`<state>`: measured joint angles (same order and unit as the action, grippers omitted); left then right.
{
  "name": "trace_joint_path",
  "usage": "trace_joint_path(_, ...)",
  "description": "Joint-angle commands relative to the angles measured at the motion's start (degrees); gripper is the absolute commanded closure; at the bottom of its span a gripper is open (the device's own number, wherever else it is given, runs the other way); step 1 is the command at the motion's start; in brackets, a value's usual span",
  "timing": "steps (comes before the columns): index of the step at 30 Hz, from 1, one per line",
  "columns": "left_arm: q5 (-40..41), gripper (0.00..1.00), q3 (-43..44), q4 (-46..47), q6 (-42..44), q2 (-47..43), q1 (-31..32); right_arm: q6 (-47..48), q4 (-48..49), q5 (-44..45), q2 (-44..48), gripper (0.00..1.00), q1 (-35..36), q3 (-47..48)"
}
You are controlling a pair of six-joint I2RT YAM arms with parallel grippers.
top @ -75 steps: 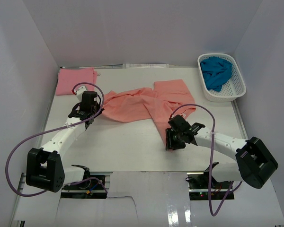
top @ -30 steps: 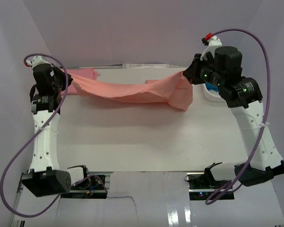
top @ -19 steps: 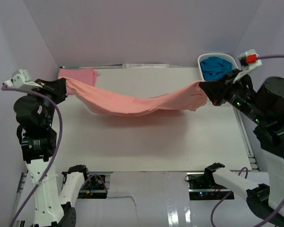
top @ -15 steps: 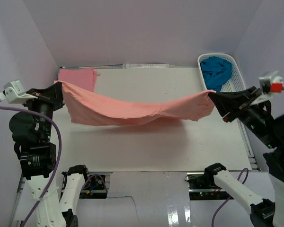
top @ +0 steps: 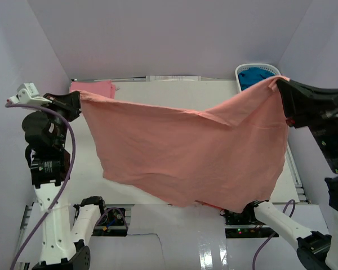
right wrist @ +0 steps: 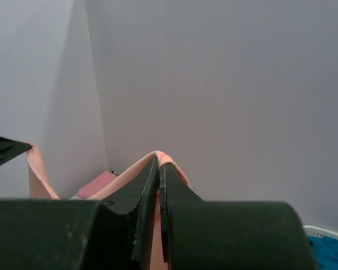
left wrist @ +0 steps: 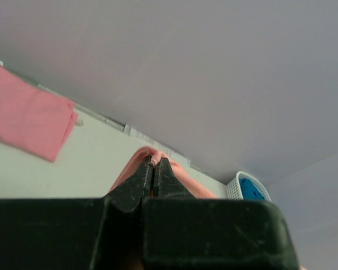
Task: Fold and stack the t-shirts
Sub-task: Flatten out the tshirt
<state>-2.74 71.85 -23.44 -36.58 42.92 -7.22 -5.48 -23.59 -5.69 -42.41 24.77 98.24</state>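
Top view, item one: orange shirt (top: 191,152), hung in the air as one broad sheet between the two arms, above the table (top: 87,164).

- **Long axis:** left to right along the stretched top edge. The cloth drops from it toward the arm bases.
- **Facing:** which edge is neck and which is hem cannot be told; possibly the hem is uppermost.
- **Left gripper (top: 73,101):** jaws closed on the top left corner.
- **Right gripper (top: 283,87):** jaws closed on the top right corner, held a little higher.
- **Nearer arm:** neither; each holds its own corner.
- **Pink shirt (top: 93,88):** folded, at the table's far left.
- **Teal shirt (top: 249,77):** in the basket (top: 259,66) at far right, mostly hidden.

Laying the sheet flat likely needs both corners lowered together, spread apart.
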Motion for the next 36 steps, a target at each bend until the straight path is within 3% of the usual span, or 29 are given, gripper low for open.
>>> trace_joint_path(1,-1.5,1.00,-5.1,-0.5,-3.7,5.7,0.1,-0.8,-4.6,7.8,-10.3,0.92,0.1,3.7)
trace_joint_path(5,-2.9,1.00,-15.8,3.3,-5.3,10.8,0.0,-5.2,-4.8,9.5,-15.8,0.92,0.0,-8.0)
trace_joint_path(9,-4.6,1.00,-17.5,5.2,-5.3,20.7,0.1,-7.2,0.6,9.3,-21.6,0.92,-1.2,-20.2)
trace_joint_path(14,-6.0,1.00,-14.7,10.3,-6.5,32.2,0.6,-9.0,3.9,-0.1,-33.9,0.92,-8.2,-17.4)
trace_joint_path(18,-9.1,1.00,-0.5,9.4,-7.5,46.1,1.9,-9.3,1.2,-7.0,-50.2,0.92,-12.8,-3.1)
trace_joint_path(19,-11.3,1.00,3.3,7.4,-7.6,49.3,2.1,-9.0,-0.6,-8.7,-53.3,0.92,-13.3,7.0)
trace_joint_path(22,-16.0,1.00,19.9,3.7,-8.3,61.1,2.2,-9.7,-7.4,-12.7,-66.8,0.92,-15.8,26.0)
trace_joint_path(23,-17.6,1.00,24.3,2.8,-8.6,63.6,2.2,-10.7,-8.3,-17.8,-70.0,0.92,-16.8,39.1)
trace_joint_path(25,-22.5,1.00,37.2,1.4,-8.9,68.8,2.2,-17.2,-4.5,-26.6,-75.4,0.92,-20.4,49.3)
trace_joint_path(26,-23.6,1.00,40.9,1.4,-8.9,69.5,2.2,-20.5,-0.4,-29.3,-74.8,0.92,-21.9,49.3)
trace_joint_path(28,-23.2,1.00,46.3,1.6,-8.0,67.6,2.3,-27.3,14.3,-35.8,-67.3,0.92,-25.6,40.4)
trace_joint_path(30,-22.2,1.00,43.4,3.4,-7.8,63.8,2.1,-25.8,19.7,-35.4,-56.3,0.92,-26.4,22.8)
trace_joint_path(33,-23.4,1.00,26.7,12.3,-8.0,54.9,2.2,-25.6,25.9,-37.5,-46.4,0.92,-26.5,2.2)
trace_joint_path(34,-23.8,1.00,13.8,15.8,-8.9,48.5,2.1,-25.6,28.6,-39.5,-44.3,0.92,-26.4,-3.3)
trace_joint_path(36,-24.6,1.00,2.5,23.4,-9.3,41.9,2.2,-25.4,28.9,-39.4,-38.0,0.92,-26.4,-18.3)
